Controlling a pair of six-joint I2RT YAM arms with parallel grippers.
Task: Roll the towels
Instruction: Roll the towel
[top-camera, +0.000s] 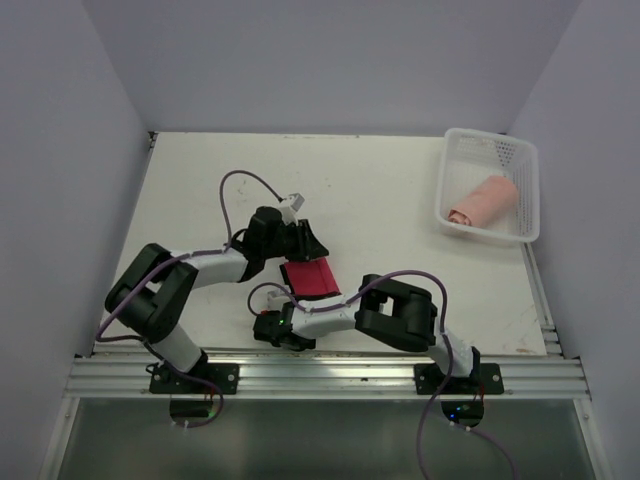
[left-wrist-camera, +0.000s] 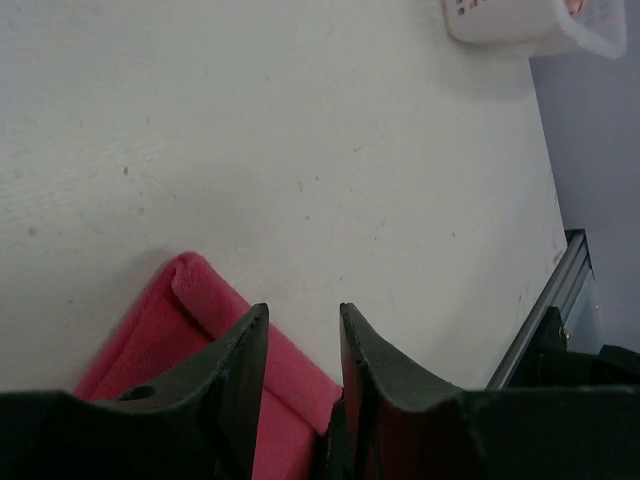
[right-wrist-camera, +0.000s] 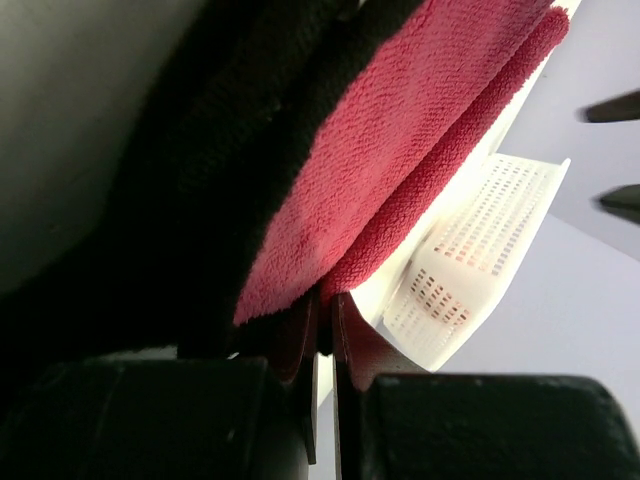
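Observation:
The smaller towel (top-camera: 312, 278), red-faced with a dark back, lies folded on the table between the two arms. Its right edge is turned over into a narrow roll (left-wrist-camera: 205, 290). My left gripper (top-camera: 308, 245) hovers over that right edge, open, with the rolled edge passing under its fingers (left-wrist-camera: 303, 315). My right gripper (top-camera: 288, 312) is at the near-right corner, shut on the cloth's edge (right-wrist-camera: 327, 297), red pile (right-wrist-camera: 400, 130) on one side and dark backing on the other. The salmon-pink towel (top-camera: 485, 200) lies rolled up inside the basket.
A white perforated basket (top-camera: 527, 160) stands at the back right of the table, also seen in the left wrist view (left-wrist-camera: 520, 30) and the right wrist view (right-wrist-camera: 470, 250). An aluminium rail (top-camera: 320, 375) runs along the near edge. Grey walls close in the sides.

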